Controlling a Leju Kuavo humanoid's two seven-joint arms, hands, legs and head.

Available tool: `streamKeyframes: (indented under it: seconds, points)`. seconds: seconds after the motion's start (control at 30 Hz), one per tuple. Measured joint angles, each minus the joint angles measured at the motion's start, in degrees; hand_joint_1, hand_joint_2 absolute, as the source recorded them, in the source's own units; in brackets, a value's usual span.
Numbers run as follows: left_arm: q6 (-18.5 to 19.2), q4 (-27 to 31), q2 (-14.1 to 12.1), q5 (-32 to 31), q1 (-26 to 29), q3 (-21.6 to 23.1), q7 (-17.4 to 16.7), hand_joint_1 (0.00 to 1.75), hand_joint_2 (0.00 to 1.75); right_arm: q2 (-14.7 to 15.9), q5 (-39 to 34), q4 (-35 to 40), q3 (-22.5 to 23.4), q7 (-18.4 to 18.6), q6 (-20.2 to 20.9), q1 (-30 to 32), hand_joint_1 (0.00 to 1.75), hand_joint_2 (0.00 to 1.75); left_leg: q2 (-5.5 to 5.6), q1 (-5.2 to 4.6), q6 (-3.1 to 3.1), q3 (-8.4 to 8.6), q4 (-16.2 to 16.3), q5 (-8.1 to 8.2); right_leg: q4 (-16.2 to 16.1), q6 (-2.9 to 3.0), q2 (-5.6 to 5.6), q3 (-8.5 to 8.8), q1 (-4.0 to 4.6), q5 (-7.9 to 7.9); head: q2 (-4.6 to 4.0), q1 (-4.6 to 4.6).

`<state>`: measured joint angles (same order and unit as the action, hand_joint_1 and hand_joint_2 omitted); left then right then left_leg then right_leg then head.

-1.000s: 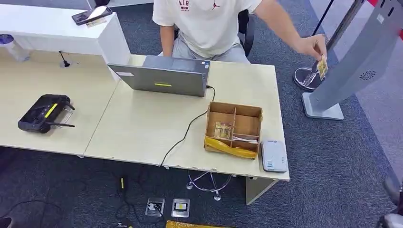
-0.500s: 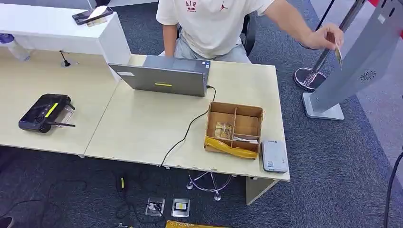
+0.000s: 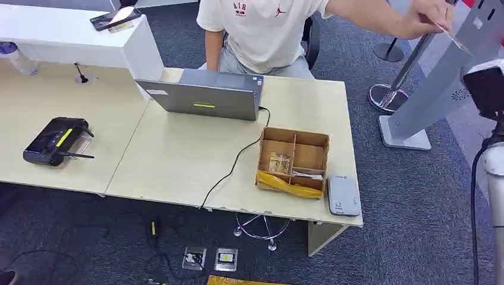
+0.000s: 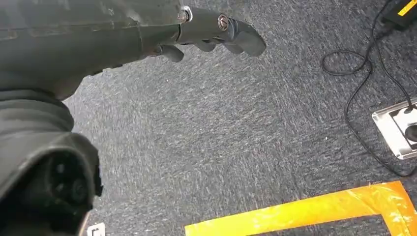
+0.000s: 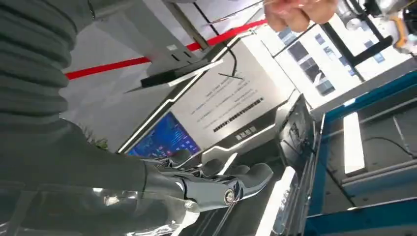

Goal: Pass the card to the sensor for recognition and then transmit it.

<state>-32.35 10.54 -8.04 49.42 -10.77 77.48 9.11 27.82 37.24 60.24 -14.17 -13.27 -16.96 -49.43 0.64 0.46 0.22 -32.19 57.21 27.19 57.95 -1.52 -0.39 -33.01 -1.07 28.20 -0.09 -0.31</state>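
Note:
A person in a white T-shirt sits behind the desk and stretches one arm far to the right, pinching a thin card [image 3: 454, 40] in the hand [image 3: 423, 18] near the tilted grey kiosk [image 3: 443, 83]. My right arm [image 3: 488, 89] rises at the right edge, just below that card. In the right wrist view my right hand [image 5: 216, 183] has its fingers stretched out and holds nothing, apart from the person's hand [image 5: 300, 11] and card. A white card reader [image 3: 343, 195] lies at the desk's front right corner. My left hand [image 4: 216, 34] hangs over the carpet, holding nothing.
A cardboard box [image 3: 321, 141] with compartments holds more cards beside the reader. A grey laptop [image 3: 205, 95] with a black cable stands mid-desk, and a black controller [image 3: 54, 141] lies at the left. A stanchion base [image 3: 386, 98] stands beside the kiosk foot.
The person's hand has lifted the card up and to the right, turning it edge-on. My right arm has risen into the head view at the right edge.

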Motion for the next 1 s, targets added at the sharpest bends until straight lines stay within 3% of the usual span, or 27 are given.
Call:
streamKeyframes:
  seconds: [0.3, 0.6, 0.63, 0.67, 0.7, 1.0]
  points:
    - [0.0, 0.0, 0.0, -0.2, -0.1, 0.9, 0.0, 0.0, 0.0, -2.9, 2.1, -5.8, -4.8, -1.6, -0.6, -5.1, 0.0, 1.75, 0.07, 0.01, -0.01, -0.03, 0.0, -0.01, 0.0, 0.0, -0.07, -0.03, 0.01, 0.0, 0.0, -0.02]
    - [0.0, 0.0, 0.0, -0.2, 0.0, 0.9, 0.0, 0.0, 0.0, -4.2, 1.6, -8.7, -6.2, -1.8, -1.0, -5.5, 0.0, 1.75, 0.09, 0.01, -0.01, -0.04, 0.0, -0.01, 0.0, 0.0, -0.06, -0.03, 0.01, 0.0, 0.0, -0.02]
    - [0.0, 0.0, 0.0, -0.2, 0.0, 0.9, 0.0, 0.0, 0.0, -4.3, 1.6, -8.9, -6.4, -1.9, -1.0, -5.6, 0.24, 1.75, 0.09, 0.01, -0.01, -0.04, 0.0, -0.01, 0.0, 0.0, -0.06, -0.03, 0.01, 0.0, 0.0, 0.0]
    - [0.0, 0.0, 0.0, -0.2, 0.0, 0.9, 0.0, 0.0, 0.0, -4.3, 1.6, -9.1, -6.6, -1.9, -1.0, -5.6, 1.54, 1.75, 0.09, 0.01, -0.01, -0.04, 0.0, -0.01, 0.0, 0.0, -0.06, -0.04, 0.01, 0.0, 0.0, -0.02]
    - [0.0, 0.0, 0.0, -0.2, 0.0, 1.0, 0.0, 0.0, 0.0, -4.4, 1.6, -9.4, -6.7, -1.9, -1.0, -5.6, 1.75, 1.75, 0.09, 0.01, -0.01, -0.04, 0.0, -0.01, 0.0, 0.0, -0.06, -0.03, 0.01, 0.0, 0.0, -0.04]
    - [0.0, 0.0, 0.0, -0.2, 0.0, 1.2, 0.0, 0.0, 0.0, -4.7, 1.3, -10.9, -7.5, -1.8, 0.0, -5.6, 1.75, 1.75, 0.09, 0.01, -0.01, -0.03, 0.0, -0.01, 0.0, 0.0, -0.06, -0.04, 0.01, 0.0, 0.0, -0.04]
